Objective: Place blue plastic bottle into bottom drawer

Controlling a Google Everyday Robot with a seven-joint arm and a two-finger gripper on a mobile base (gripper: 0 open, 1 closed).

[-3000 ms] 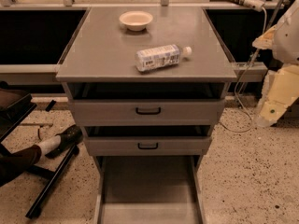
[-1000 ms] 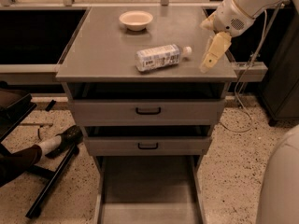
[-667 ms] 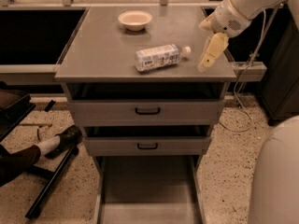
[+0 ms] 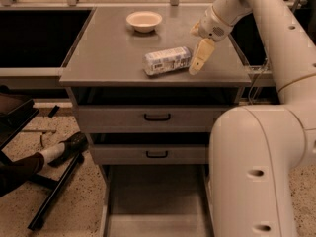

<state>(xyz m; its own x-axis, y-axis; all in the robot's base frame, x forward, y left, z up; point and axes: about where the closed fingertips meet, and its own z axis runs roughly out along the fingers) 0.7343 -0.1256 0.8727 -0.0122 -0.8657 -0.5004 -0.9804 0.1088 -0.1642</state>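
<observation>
The blue plastic bottle lies on its side on the grey cabinet top, label facing me. My gripper is at the bottle's right end, just above the top, with its jaws open. One cream finger hangs in front of the bottle's cap end and hides the cap. The gripper holds nothing. The bottom drawer is pulled out below, its flat grey floor bare.
A cream round bowl sits at the back of the cabinet top. Two upper drawers with black handles are slightly open. My arm's large white link fills the lower right. A person's foot and a black chair base are at the left.
My gripper has moved left across the cabinet top and now stands at the bottle's cap end. The bottle and bowl have not moved.
</observation>
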